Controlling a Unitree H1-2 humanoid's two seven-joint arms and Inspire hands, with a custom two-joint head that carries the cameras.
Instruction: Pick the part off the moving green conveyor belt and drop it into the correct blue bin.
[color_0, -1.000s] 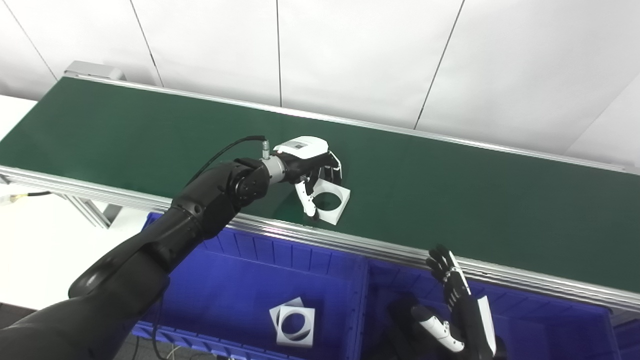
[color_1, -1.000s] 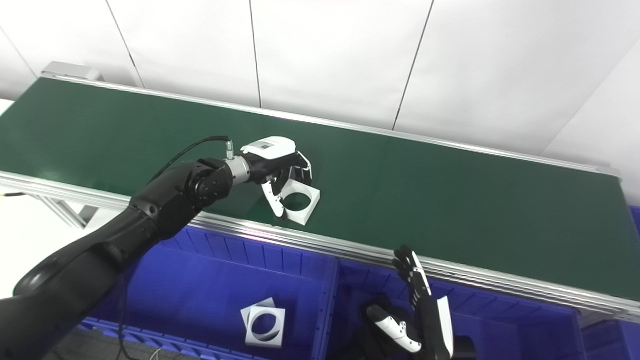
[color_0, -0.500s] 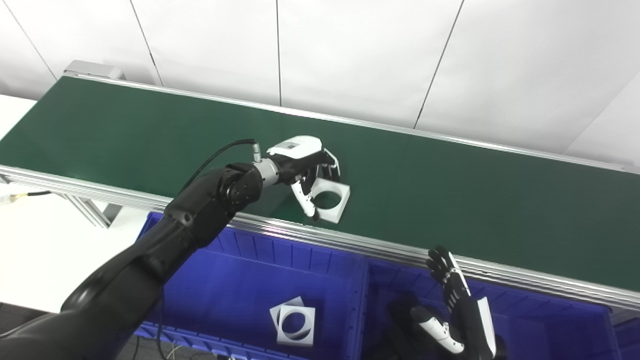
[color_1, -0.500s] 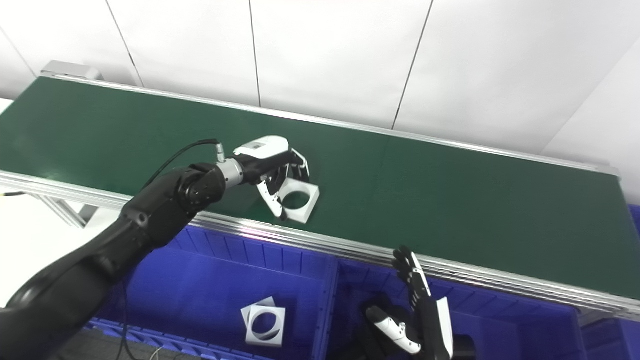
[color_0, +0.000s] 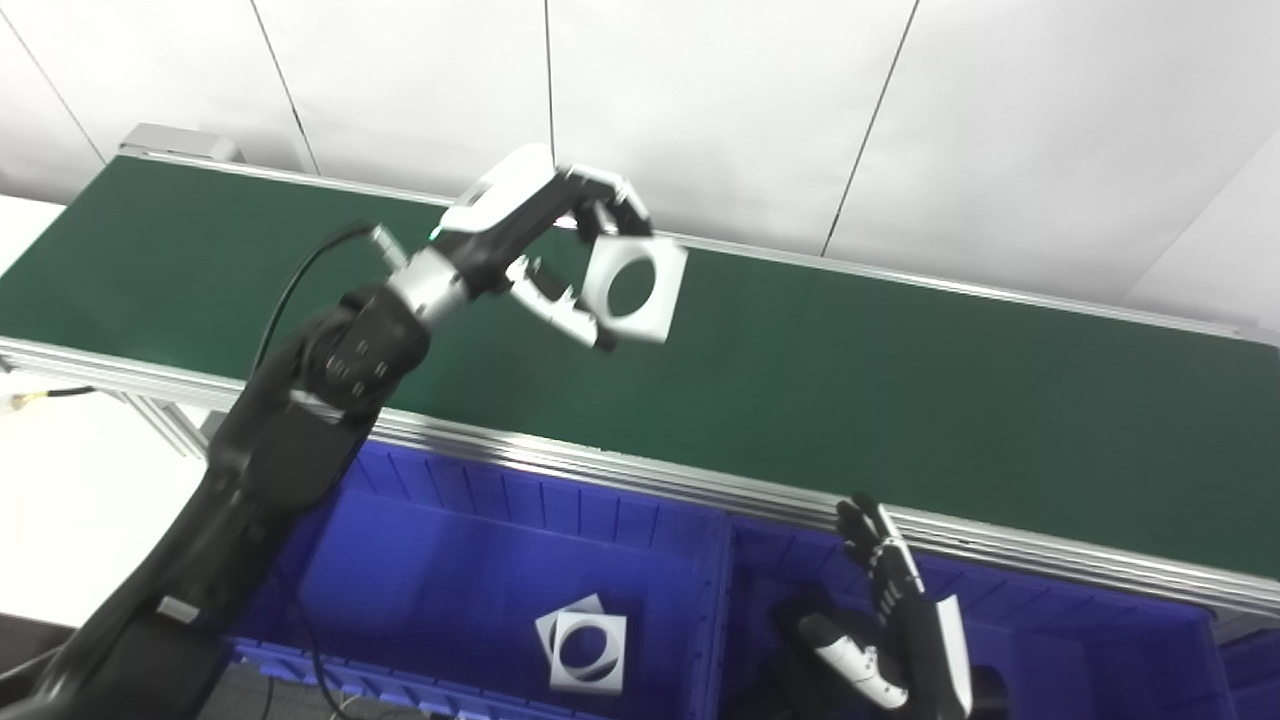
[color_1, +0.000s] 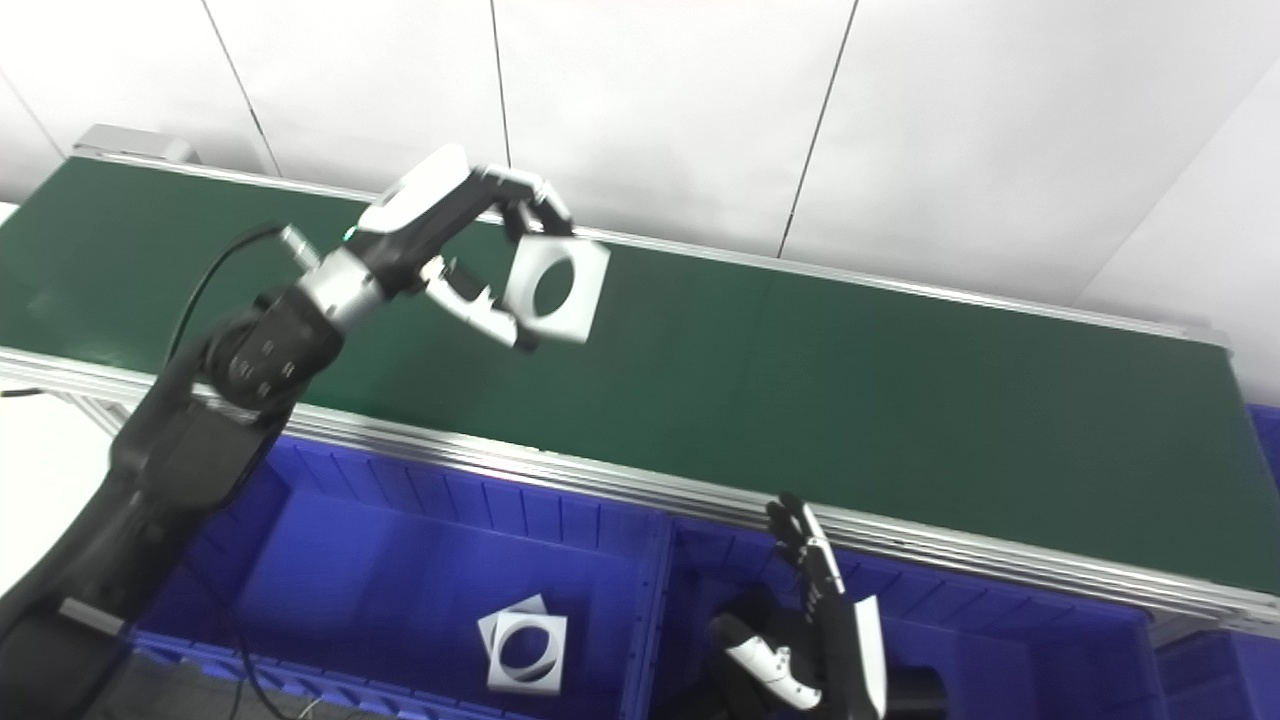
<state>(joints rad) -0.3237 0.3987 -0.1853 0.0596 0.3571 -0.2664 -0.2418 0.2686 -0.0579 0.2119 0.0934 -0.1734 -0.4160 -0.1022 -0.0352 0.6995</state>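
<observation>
White square part (color_0: 632, 291) with a round hole through its middle hangs in the air above the green conveyor belt (color_0: 900, 390), pinched in the left hand (color_0: 545, 250). One finger (color_0: 600, 205) curls over the plate's upper corner and the thumb (color_0: 560, 312) presses at its lower left edge, so the plate stands nearly upright with its open face turned toward the viewer. It touches nothing but the hand.

Below the belt's near metal rail sit two blue bins side by side. The left bin (color_0: 480, 560), which lies beneath and toward the viewer from the held part, already contains two matching square pieces (color_0: 585, 645) with round holes, stacked loosely. My guess is that this is the right destination, so the coming move is back toward the robot and down.

The right hand (color_0: 890, 640) waits over the right bin (color_0: 1100, 640), fingers spread and holding nothing, well apart from the part.
</observation>
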